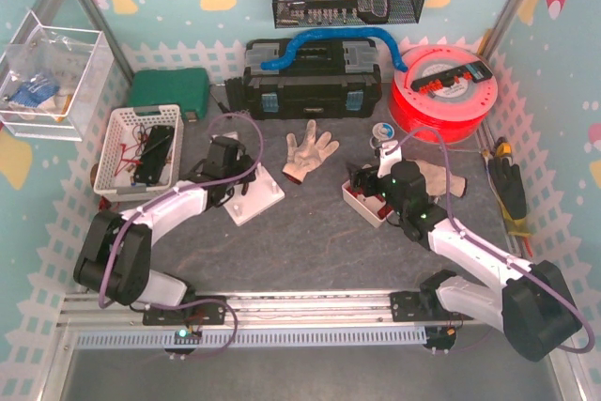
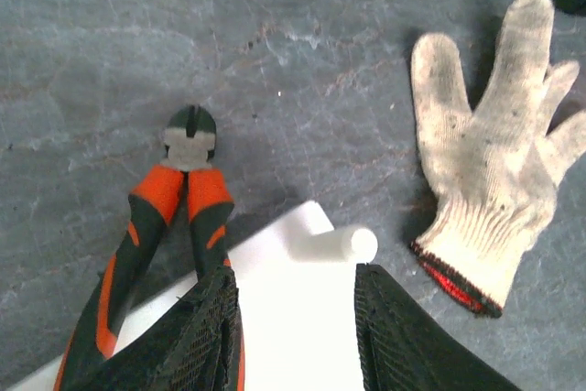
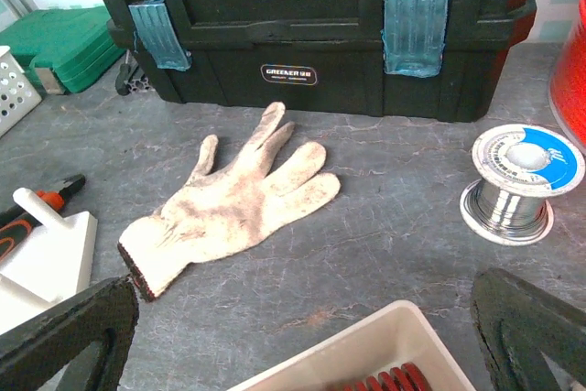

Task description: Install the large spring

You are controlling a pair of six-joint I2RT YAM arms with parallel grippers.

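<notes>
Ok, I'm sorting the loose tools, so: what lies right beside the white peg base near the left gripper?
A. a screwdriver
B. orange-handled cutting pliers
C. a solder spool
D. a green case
B: in the left wrist view the orange-handled cutting pliers lie along the left edge of the white peg base, their jaws pointing away from the camera.

left arm [image 1: 174, 202]: white shell links, chunky black joints, fattest black one right by the rail [image 1: 310, 305]
right arm [image 1: 470, 249]: same deal, white shells and black joints, couple of tiny green lights on the black bits far from the rail
cables [image 1: 235, 121]: thin purple ones, one looping off each arm
left gripper [image 2: 293, 290]: black fingers [image 2: 206, 336], rough knurled-looking texture
right gripper [image 3: 302, 309]: black too, grainy matte finish
</notes>
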